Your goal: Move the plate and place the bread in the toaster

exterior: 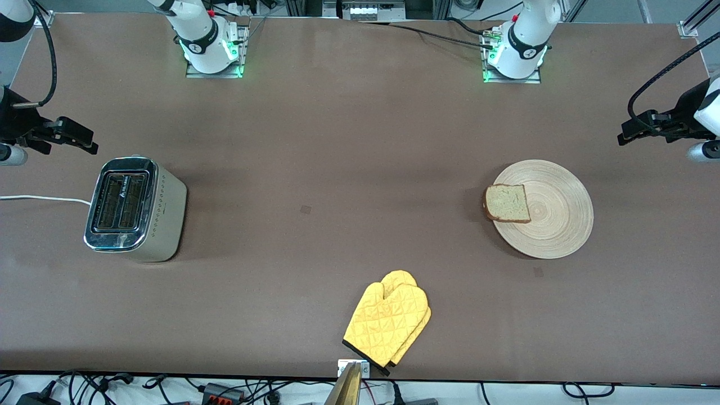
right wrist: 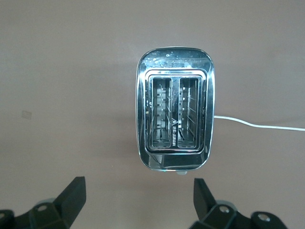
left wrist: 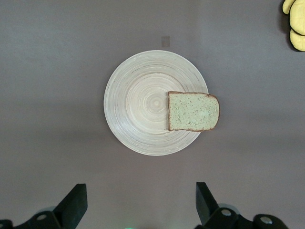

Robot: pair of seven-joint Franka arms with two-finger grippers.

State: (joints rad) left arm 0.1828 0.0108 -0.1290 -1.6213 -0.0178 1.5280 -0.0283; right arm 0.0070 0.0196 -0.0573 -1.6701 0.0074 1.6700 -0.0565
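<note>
Front view: bread [exterior: 507,203] on plate [exterior: 544,208] edge, toaster [exterior: 135,209] well apart

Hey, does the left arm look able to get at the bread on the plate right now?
Probably yes. The left tool hangs open in the air with nothing in it, and the bread lies uncovered, overhanging the rim of the plate. Nothing stands between them.
</note>
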